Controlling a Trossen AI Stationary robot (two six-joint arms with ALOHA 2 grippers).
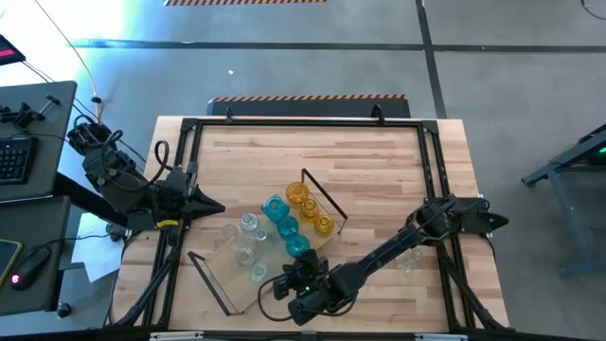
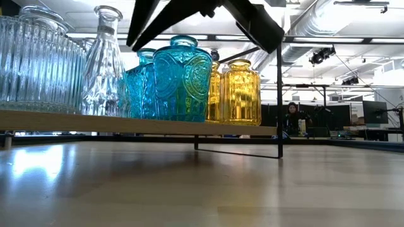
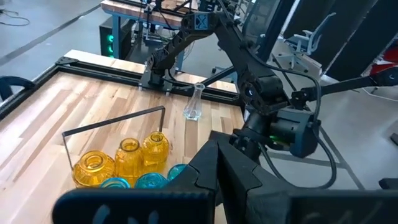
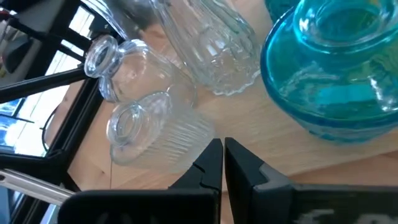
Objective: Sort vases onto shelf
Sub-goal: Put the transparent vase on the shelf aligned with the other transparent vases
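The shelf [image 1: 327, 210] is lying slantwise across the lower middle of the high view on the striped wooden surface [image 1: 379, 170], its black wire frames at the upper right and lower left ends. The amber vases [image 1: 305, 201] are standing in a cluster at its upper right end, the teal vases [image 1: 284, 225] are sitting in a row just below and left of them, and the clear vases [image 1: 244, 237] are grouped toward the lower left end.

The right claw [image 1: 292, 296] is hovering at the bottom centre of the high view, over the lower edge of the shelf, just below the lowest teal vase and just right of the clear ones. In the right wrist view its fingers [image 4: 239, 163] are sitting together with only a hairline between them, gripping nothing; a teal vase [image 4: 329, 81] is filling the upper right and clear vases [image 4: 155, 121] the left.

One clear vase [image 1: 410, 256] is standing apart on the surface at the right of the high view, under the right arm.

The left claw [image 1: 210, 206] is waiting at the left of the high view, pointing toward the shelf, its fingers [image 3: 233, 171] appearing together, well apart from the vases.
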